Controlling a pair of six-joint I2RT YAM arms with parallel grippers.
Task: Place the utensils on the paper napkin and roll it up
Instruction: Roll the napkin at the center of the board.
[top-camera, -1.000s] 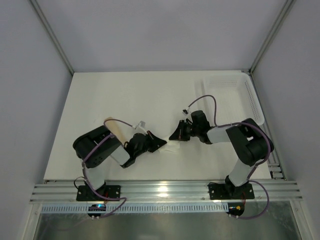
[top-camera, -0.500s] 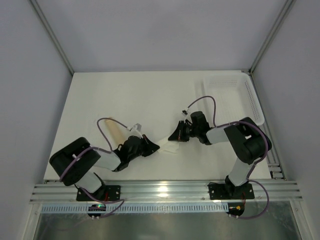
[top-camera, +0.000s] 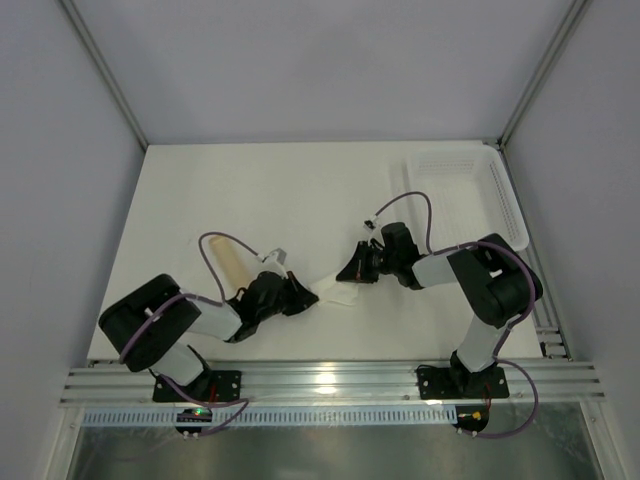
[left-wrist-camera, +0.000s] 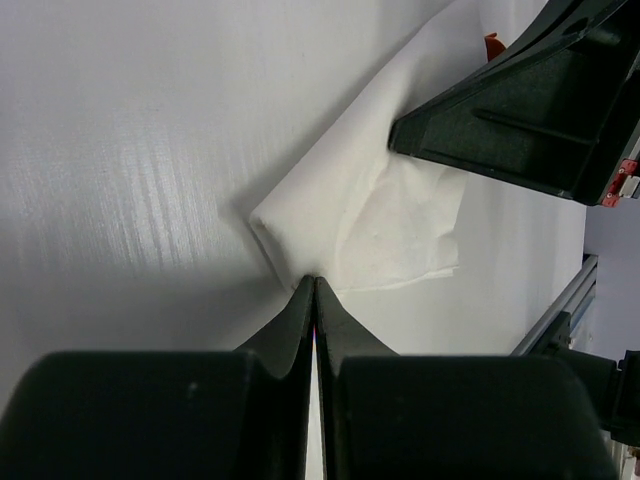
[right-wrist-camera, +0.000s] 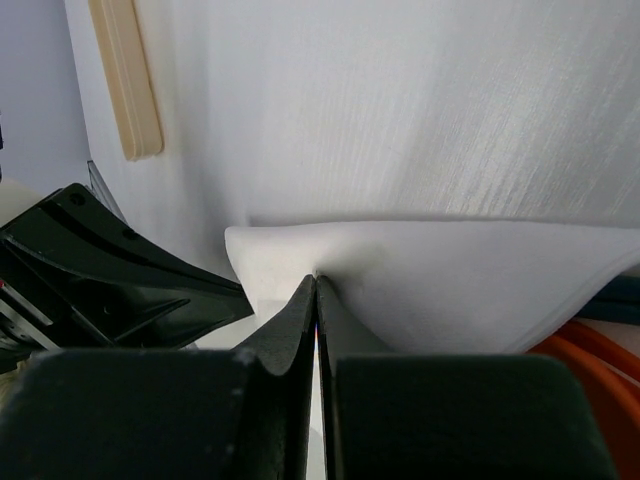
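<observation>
Both jaws closed tight: my right gripper (right-wrist-camera: 316, 281) pinches the napkin (left-wrist-camera: 350, 190) fold at its tips, my left gripper (left-wrist-camera: 313, 283) seemingly its edge. I should pull evenly and low, to avoid tearing.

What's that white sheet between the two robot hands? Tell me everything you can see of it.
It is a paper napkin: thin, white, soft-looking, folded over itself and crumpled in the middle. It lies on the table between the two hands. The left hand is shut on one folded corner, the right hand on the opposite edge, which rises there. An orange piece peeks from under that side.
</observation>
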